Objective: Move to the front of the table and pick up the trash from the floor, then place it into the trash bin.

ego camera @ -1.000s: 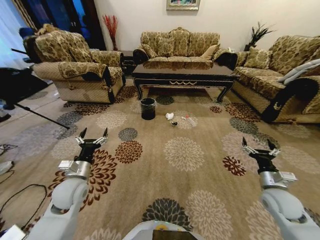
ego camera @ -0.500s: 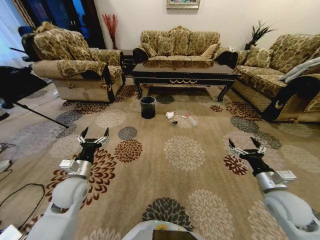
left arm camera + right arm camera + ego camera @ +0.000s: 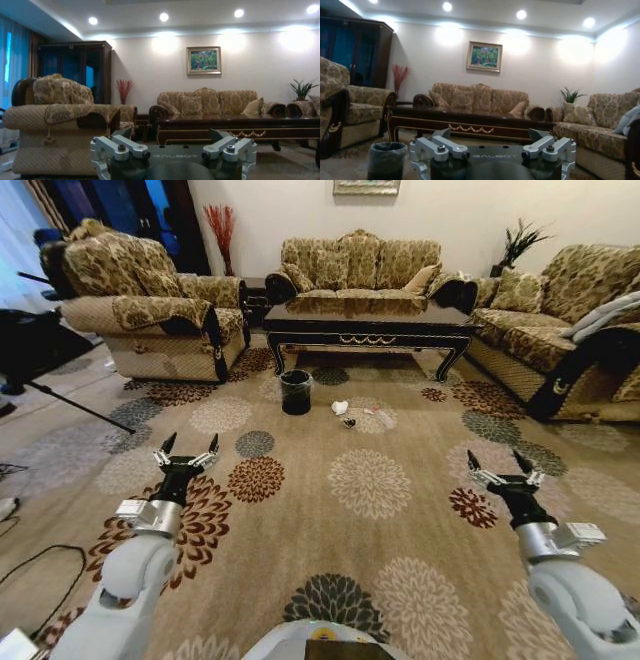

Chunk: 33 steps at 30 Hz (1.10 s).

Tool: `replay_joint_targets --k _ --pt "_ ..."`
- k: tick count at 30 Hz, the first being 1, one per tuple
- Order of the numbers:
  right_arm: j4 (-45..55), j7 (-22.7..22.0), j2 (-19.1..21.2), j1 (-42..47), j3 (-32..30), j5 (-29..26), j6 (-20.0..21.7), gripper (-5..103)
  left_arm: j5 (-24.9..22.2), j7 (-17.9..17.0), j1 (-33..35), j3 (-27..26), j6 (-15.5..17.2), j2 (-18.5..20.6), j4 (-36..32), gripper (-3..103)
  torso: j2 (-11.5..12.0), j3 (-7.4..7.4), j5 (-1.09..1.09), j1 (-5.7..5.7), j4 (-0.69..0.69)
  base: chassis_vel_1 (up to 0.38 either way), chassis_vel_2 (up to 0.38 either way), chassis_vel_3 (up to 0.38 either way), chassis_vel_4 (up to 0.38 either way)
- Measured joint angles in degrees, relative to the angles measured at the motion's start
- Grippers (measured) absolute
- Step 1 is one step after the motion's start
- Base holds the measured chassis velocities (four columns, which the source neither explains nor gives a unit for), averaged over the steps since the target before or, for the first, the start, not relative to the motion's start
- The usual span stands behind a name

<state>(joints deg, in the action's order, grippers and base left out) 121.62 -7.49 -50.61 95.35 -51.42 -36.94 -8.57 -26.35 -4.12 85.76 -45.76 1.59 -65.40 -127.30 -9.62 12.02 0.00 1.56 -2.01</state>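
Approach step. Left gripper [image 3: 186,450] and right gripper [image 3: 502,467] raised over patterned carpet, fingers spread apart, empty. Crumpled white paper wad [image 3: 340,408], clear plastic bottle [image 3: 383,419] and small dark crushed piece [image 3: 348,423] lay well ahead of both grippers, beside small round black bin [image 3: 295,393], before glossy dark wood coffee table [image 3: 366,325]. Judgement: drive straight, stop short of litter.

Far ahead of the left hand [image 3: 189,454], the trash [image 3: 340,408] by the trash bin [image 3: 295,393] is too small to sort: a white wad, a dark speck and a pale clear piece whose shape cannot be made out. The coffee table [image 3: 366,326] hides the floor beneath it and the sofa's base behind. In the left wrist view the coffee table [image 3: 240,129] runs off the picture's edge. In the right wrist view the trash bin [image 3: 387,159] beside the right hand [image 3: 490,140] is blurred, its foot cut off.
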Motion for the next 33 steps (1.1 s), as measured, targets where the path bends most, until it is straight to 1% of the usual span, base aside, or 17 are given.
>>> replay_joint_targets --k 2,5,6,8,15,16,18,19,20,24,33 --pt "-0.1 0.4 0.0 0.0 0.0 0.1 -0.3 100 0.0 0.0 0.1 0.0 0.0 -0.1 -0.1 100 0.3 -0.2 -0.01 -0.11 0.0 0.0 0.0 0.0 0.0" --pt "-0.3 1.2 -0.3 0.1 0.0 0.3 -1.2 100 0.1 0.0 0.1 0.1 -0.1 -0.3 -0.2 100 1.2 -0.94 0.0 -0.25 0.0 0.0 0.0 0.0 0.0" --pt "-0.3 1.2 -0.3 0.1 0.0 0.3 -1.2 100 0.1 0.0 0.1 0.1 -0.1 -0.3 -0.2 100 1.2 -0.94 0.0 -0.25 0.0 0.0 0.0 0.0 0.0" --pt "-0.4 1.4 -0.5 0.1 0.1 0.5 -1.6 100 0.2 0.0 0.1 0.3 -0.1 -0.5 -0.3 100 1.8 -1.49 0.0 -0.35 0.0 0.0 0.0 0.0 0.0" --pt "-0.6 1.3 -0.6 0.2 0.2 0.8 -1.9 100 0.4 0.1 0.3 0.5 -0.8 -0.9 -0.4 100 3.4 -2.7 0.0 -0.7 0.0 0.0 0.0 0.0 0.0" --pt "-0.6 1.3 -0.6 0.2 0.2 0.8 -1.9 100 0.4 0.1 0.3 0.5 -0.8 -0.9 -0.4 100 3.4 -2.7 0.0 -0.7 0.0 0.0 0.0 0.0 0.0" --pt "-0.6 1.2 -0.7 0.2 0.3 1.3 -1.7 100 0.3 0.5 0.3 0.5 -2.5 -1.0 -0.4 100 3.8 -3.07 0.0 -0.72 0.0 0.0 0.0 0.0 0.0" --pt "-0.6 0.9 -0.8 0.2 0.3 1.7 -1.3 100 0.2 0.7 0.3 0.5 -3.9 -1.0 -0.1 100 3.9 -3.22 0.0 -0.73 0.0 0.0 0.0 0.0 0.0" --pt "-0.6 0.9 -0.8 0.2 0.3 1.7 -1.3 100 0.2 0.7 0.3 0.5 -3.9 -1.0 -0.1 100 3.9 -3.22 0.0 -0.73 0.0 0.0 0.0 0.0 0.0" --pt "-0.7 0.8 -1.0 0.1 0.6 2.5 -1.0 100 -0.1 1.0 0.4 0.1 -5.7 -1.1 0.1 100 4.0 -3.29 0.0 -0.73 0.0 0.0 0.0 0.0 0.0" --pt "-1.9 0.8 -1.1 -2.1 2.2 2.8 -0.9 100 -0.9 1.2 1.1 -1.6 -6.1 -0.6 -0.1 100 3.8 -3.16 -0.01 -0.68 0.0 -0.045 0.068 0.055 -0.041"
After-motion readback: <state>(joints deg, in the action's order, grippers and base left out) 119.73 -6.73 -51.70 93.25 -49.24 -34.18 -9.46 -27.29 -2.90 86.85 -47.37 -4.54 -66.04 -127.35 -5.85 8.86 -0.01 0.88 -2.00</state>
